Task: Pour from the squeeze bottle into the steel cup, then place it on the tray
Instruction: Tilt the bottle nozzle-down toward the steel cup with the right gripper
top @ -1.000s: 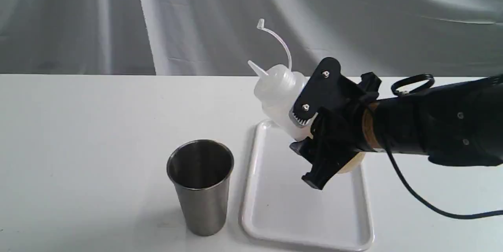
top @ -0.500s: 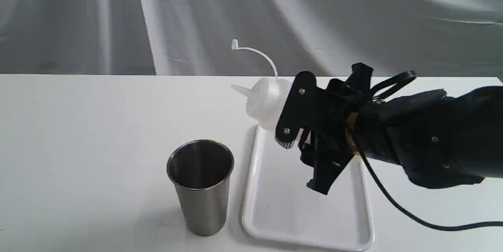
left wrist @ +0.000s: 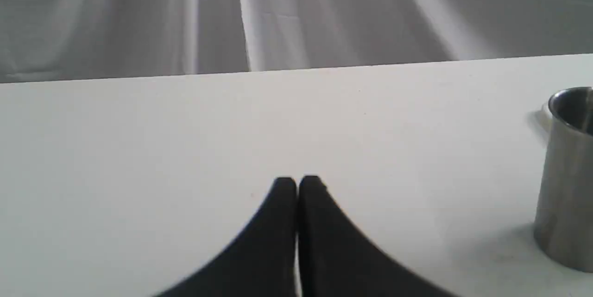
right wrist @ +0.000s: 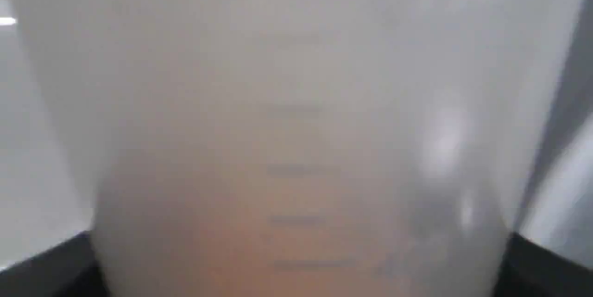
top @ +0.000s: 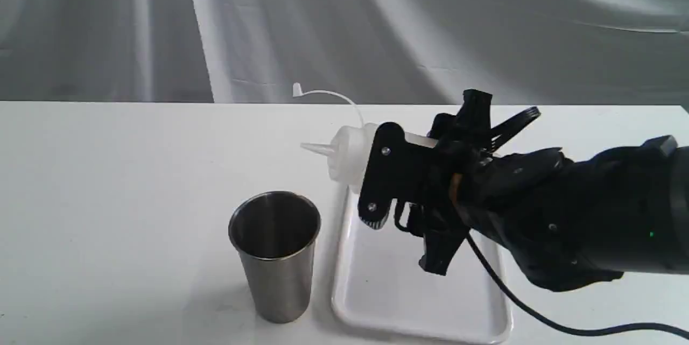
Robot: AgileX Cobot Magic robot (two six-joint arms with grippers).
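My right gripper (top: pixel 401 183) is shut on the squeeze bottle (top: pixel 350 156), a translucent white cylinder held nearly horizontal in the air. Its nozzle (top: pixel 315 147) points left, above and right of the steel cup (top: pixel 275 253), which stands upright on the white table. The thin cap strap (top: pixel 323 93) arcs up behind the bottle. The white tray (top: pixel 387 291) lies under the gripper, right of the cup. The bottle wall (right wrist: pixel 296 125) fills the right wrist view, orange-tinted in part. My left gripper (left wrist: pixel 297 183) is shut and empty over bare table, with the cup (left wrist: pixel 567 176) off to one side.
The white table (top: pixel 107 199) runs to a grey draped backdrop (top: pixel 323 22). A black cable (top: pixel 538 318) trails from the right arm across the table beside the tray.
The right gripper has tipped the bottle from leaning upright to nearly horizontal and swung its nozzle lower and leftward toward the cup. Cup and tray have not moved.
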